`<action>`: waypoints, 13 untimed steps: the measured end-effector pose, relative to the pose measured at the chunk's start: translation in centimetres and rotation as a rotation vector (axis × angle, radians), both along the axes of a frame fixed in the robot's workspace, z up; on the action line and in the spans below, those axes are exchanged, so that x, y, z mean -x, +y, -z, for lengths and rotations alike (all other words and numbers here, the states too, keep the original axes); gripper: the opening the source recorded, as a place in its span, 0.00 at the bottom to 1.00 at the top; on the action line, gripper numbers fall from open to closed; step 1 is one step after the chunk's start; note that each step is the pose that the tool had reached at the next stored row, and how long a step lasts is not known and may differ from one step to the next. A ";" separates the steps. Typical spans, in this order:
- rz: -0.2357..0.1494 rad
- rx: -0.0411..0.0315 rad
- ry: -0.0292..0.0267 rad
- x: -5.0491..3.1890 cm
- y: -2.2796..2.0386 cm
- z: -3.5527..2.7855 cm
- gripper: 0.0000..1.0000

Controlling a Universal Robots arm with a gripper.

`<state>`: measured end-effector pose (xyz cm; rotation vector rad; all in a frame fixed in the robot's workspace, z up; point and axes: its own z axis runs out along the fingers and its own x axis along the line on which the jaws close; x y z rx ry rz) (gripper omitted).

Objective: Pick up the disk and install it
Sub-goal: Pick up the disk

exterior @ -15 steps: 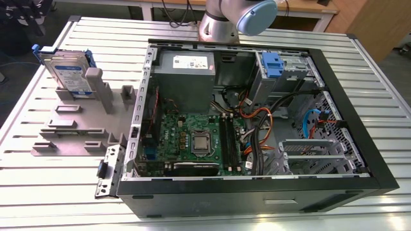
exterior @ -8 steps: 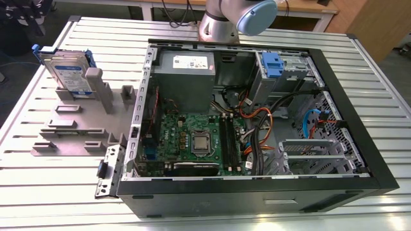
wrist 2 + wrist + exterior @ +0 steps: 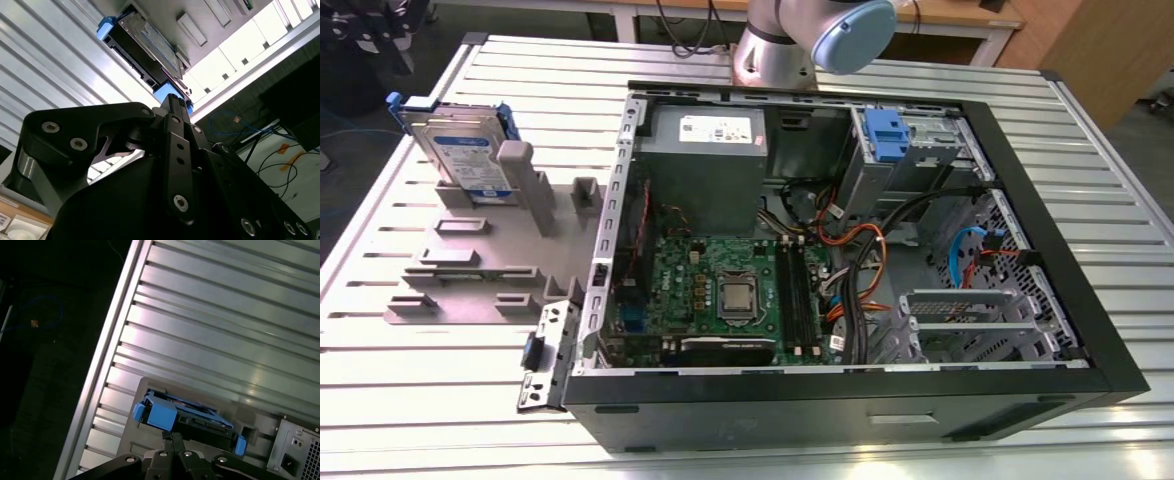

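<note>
The disk [image 3: 460, 150] is a silver drive with a blue-and-white label and a blue carrier frame. It stands on edge in a grey holder [image 3: 467, 270] on the table, at the exterior view's left. In both wrist views the disk [image 3: 190, 417] [image 3: 145, 40] lies beyond my fingertips, and I am not touching it. My gripper [image 3: 172, 437] [image 3: 172, 100] is shut, its black fingers pressed together with nothing between them.
An open computer case [image 3: 1107, 370] takes up the middle and the exterior view's right, with a motherboard, cables, a grey power supply [image 3: 707, 150] and a drive bay with a blue latch [image 3: 887, 135]. The arm's base [image 3: 814, 40] rises behind the case. The ribbed metal table [image 3: 440, 400] ends near the holder.
</note>
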<state>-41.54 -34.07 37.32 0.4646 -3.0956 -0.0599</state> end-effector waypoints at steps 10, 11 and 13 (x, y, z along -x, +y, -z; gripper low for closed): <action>-0.032 0.0000 0.0000 0.00 0.00 0.00 0.11; -0.035 0.0000 0.0000 0.00 0.00 0.00 0.11; -0.041 0.0000 0.0000 0.00 0.00 0.00 0.11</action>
